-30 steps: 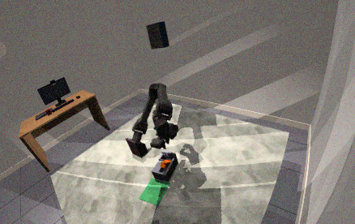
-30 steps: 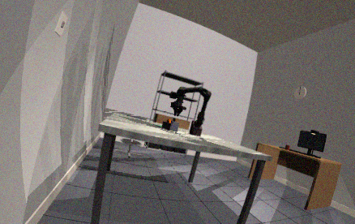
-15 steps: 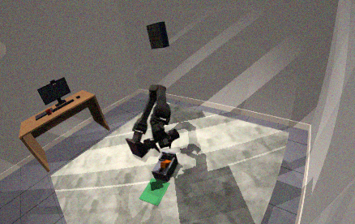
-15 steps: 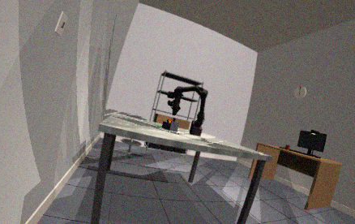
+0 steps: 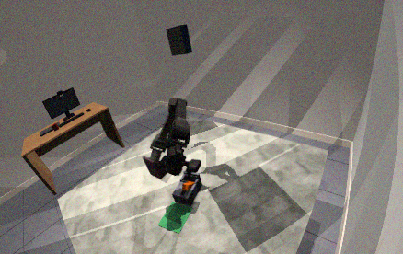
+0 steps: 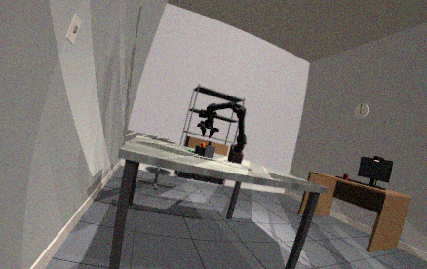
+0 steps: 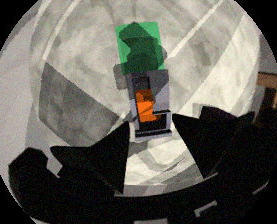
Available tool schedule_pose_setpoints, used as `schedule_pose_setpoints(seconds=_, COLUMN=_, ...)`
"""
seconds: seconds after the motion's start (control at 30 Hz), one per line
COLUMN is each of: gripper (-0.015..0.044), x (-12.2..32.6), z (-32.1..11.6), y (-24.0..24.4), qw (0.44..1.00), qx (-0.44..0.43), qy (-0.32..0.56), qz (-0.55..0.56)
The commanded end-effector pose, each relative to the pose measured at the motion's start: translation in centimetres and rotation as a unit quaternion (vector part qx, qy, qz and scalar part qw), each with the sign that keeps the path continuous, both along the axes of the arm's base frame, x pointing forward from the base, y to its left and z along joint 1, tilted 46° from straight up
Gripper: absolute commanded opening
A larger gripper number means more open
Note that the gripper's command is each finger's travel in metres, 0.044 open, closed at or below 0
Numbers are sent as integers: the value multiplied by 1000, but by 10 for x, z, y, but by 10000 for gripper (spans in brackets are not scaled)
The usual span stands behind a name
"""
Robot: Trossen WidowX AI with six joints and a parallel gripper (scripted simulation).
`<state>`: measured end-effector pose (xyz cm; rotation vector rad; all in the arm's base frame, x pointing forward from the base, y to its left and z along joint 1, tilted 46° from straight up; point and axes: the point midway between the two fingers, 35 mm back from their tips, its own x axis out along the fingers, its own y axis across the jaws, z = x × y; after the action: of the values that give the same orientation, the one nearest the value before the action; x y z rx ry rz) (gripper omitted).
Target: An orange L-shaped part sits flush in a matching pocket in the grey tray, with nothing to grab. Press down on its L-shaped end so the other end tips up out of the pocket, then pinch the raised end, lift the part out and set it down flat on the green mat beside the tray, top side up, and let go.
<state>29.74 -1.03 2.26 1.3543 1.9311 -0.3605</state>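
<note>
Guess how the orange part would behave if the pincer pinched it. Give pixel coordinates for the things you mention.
The orange part (image 5: pixel 188 186) (image 6: pixel 204 145) (image 7: pixel 145 108) looks rigid, so probably wouldn't flop. Its uneven L shape may make it twist if pinched at one end.
</note>
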Motion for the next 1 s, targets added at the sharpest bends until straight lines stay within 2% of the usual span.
schedule_pose_setpoints(seconds=0.0, gripper=280, x=3, z=-2, y=-2, qw=1000, qx=-6, qy=9, qz=-12)
schedule_pose_setpoints(seconds=0.23, gripper=280, x=-2, z=-22, y=18, qw=1000, qx=-5, qy=9, qz=-12)
schedule_pose_setpoints(seconds=0.97, gripper=280, x=-6, z=-43, y=38, qw=1000, qx=-5, qy=8, qz=-12)
